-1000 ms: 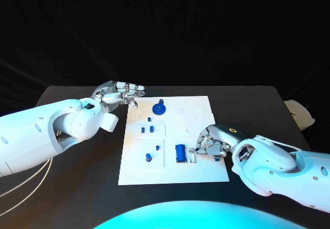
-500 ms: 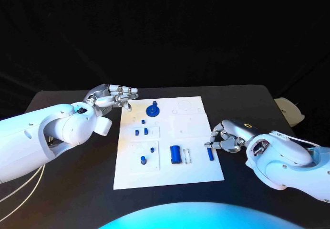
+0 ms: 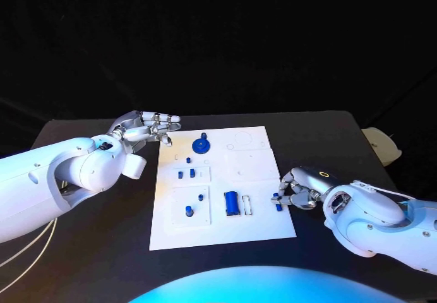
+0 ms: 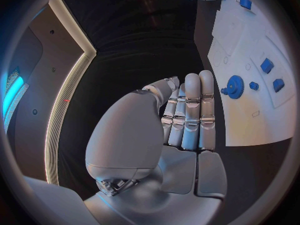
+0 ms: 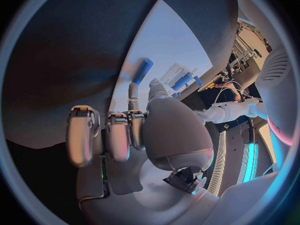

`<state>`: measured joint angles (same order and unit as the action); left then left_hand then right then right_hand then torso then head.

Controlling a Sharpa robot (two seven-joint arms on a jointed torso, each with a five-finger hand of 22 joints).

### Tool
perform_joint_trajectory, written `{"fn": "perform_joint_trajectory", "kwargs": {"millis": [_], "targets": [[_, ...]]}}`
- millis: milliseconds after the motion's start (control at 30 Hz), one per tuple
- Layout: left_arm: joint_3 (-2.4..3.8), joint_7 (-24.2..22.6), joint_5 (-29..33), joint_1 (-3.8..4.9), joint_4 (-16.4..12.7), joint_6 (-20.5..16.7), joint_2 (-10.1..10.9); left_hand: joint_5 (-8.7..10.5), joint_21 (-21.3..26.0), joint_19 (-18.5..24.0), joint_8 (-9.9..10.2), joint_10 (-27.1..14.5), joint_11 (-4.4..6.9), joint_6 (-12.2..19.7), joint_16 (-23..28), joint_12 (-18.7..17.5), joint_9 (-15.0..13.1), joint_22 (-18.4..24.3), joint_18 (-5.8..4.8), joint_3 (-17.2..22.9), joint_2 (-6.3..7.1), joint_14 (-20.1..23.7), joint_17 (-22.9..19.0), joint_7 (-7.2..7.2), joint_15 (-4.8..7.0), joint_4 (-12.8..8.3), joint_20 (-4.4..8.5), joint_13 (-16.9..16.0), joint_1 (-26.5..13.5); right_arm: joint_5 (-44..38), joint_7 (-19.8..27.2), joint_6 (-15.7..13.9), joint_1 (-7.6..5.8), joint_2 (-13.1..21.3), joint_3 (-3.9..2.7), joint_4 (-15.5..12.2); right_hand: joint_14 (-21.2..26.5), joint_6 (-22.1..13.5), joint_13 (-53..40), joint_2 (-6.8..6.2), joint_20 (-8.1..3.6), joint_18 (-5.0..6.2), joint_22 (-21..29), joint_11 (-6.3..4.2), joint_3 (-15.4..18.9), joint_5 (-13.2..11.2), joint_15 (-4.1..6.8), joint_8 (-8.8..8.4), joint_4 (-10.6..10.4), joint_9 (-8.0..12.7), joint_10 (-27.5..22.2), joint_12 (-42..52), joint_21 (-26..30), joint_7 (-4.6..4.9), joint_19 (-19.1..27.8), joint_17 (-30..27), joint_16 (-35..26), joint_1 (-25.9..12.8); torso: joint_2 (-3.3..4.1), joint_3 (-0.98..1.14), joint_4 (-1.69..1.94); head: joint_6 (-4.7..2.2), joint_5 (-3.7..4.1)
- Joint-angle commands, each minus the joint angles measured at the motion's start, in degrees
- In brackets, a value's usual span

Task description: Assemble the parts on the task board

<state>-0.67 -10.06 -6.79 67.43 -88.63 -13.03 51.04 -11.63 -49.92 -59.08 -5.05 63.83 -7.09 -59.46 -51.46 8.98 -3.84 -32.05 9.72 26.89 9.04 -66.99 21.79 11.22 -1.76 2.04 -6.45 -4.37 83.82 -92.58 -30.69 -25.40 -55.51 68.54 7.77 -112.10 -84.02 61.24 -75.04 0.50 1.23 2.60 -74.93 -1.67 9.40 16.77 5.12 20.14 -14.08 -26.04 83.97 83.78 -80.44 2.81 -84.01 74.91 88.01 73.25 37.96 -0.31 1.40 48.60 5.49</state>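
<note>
We're at the black table [image 3: 91,240] with the white task board [image 3: 255,227] in the middle, long side running away from us.

Right hand [image 3: 299,192] sits at the board's right edge, fingers curled in. A small blue peg [image 3: 276,202] lies right at its fingertips on that edge; in the right wrist view the peg [image 5: 142,70] sits just past the tips of the fingers [image 5: 132,101]. We can't tell whether it's pinched or only touched.

Left hand [image 3: 146,128] hovers at the board's far left corner, just off the plate, holding nothing. In the left wrist view its fingers [image 4: 192,110] are straight and pressed together side by side, thumb folded alongside.

Parts on the board:
- blue gear [image 3: 201,146] near the far end, also seen from the left wrist [image 4: 235,86]
- two small blue blocks [image 3: 185,174] in the left middle panel
- blue knob [image 3: 189,209] in the near left panel
- long blue bar [image 3: 233,203] lying flat in the near centre, with a pale slot [image 3: 245,206] just beside it
</note>
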Motion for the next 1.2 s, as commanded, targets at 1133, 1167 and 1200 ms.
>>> {"fn": "perform_joint_trajectory", "kwargs": {"millis": [1133,1167,1200], "targets": [[0.03,-0.19,-0.13,0.04,-0.23,0.91,0.34,0.09,-0.30,0.30,-0.24,-0.46,0.08,0.41,0.23,0.37,-0.03,-0.06,0.89,0.03,-0.55,0.38,-0.09,0.11,-0.04,-0.42,-0.09,0.09,-0.22,-7.12,-1.44,6.91,2.87,-3.27,0.07,1.65,-5.06,1.34,-9.48,0.05,0.07,-0.73,-12.62,-0.07,-2.01,-2.91,0.00,-1.25,2.59,-0.03,2.07,-0.68,0.42,-0.52,-3.24,10.71,0.13,6.07,-0.06,-0.05,0.04,0.82,-0.67],[0.03,-0.19,-0.13,0.04,-0.23,0.91,0.34,0.09,-0.30,0.30,-0.24,-0.46,0.08,0.41,0.23,0.37,-0.03,-0.06,0.89,0.03,-0.55,0.38,-0.09,0.11,-0.04,-0.42,-0.09,0.09,-0.22,-7.41,-1.46,7.09,2.88,-3.35,0.07,1.68,-5.06,1.34,-9.46,0.02,0.04,-0.72,-12.61,-0.11,-2.57,-3.39,0.04,-1.37,2.99,0.00,2.04,-0.72,0.47,-0.55,-3.22,10.70,0.13,6.83,-0.06,-0.05,0.04,0.82,-0.67],[0.03,-0.19,-0.13,0.04,-0.23,0.91,0.34,0.09,-0.30,0.30,-0.24,-0.46,0.08,0.41,0.23,0.37,-0.03,-0.06,0.89,0.03,-0.55,0.38,-0.09,0.11,-0.04,-0.42,-0.09,0.09,-0.22,-7.63,-1.47,7.26,2.88,-3.41,0.07,1.71,-5.06,1.36,-9.44,0.00,0.01,-0.71,-12.60,-0.13,-3.14,-3.75,0.07,-1.49,3.30,0.03,2.01,-0.77,0.51,-0.58,-3.21,10.70,0.13,7.47,-0.06,-0.05,0.06,0.81,-0.73]]}}
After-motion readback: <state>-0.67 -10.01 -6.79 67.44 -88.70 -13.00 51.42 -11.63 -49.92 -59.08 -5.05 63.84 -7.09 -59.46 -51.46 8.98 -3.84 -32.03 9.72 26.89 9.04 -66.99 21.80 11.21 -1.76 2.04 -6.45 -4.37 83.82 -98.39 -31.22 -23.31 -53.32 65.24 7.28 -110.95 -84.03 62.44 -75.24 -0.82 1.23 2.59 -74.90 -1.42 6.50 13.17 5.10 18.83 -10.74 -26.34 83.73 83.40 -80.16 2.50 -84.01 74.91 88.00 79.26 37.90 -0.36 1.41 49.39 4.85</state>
